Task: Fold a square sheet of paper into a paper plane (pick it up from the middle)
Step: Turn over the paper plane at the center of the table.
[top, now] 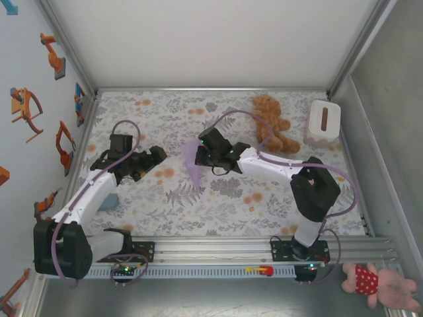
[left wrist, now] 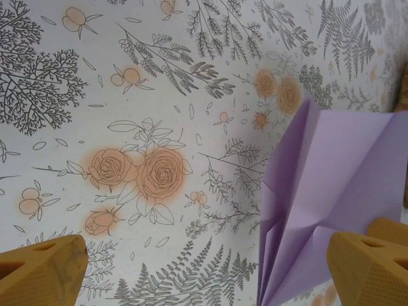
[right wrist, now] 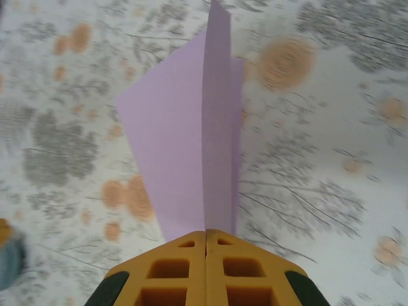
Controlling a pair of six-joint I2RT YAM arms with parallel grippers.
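Folding looks mostly done to me: the paper plane (top: 192, 165) shows a pointed nose and a centre crease and is held over mid-bench, well off every edge. My right gripper (right wrist: 205, 237) is clamped on its crease. The left gripper (left wrist: 207, 268) is near the plane, fingers apart, holding nothing. What's left, I judge, is setting it down.

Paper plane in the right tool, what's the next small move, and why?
Probably lay it on the table and release: the right tool is shut on the paper plane, which looks fully folded; the left tool is open, apart from it.
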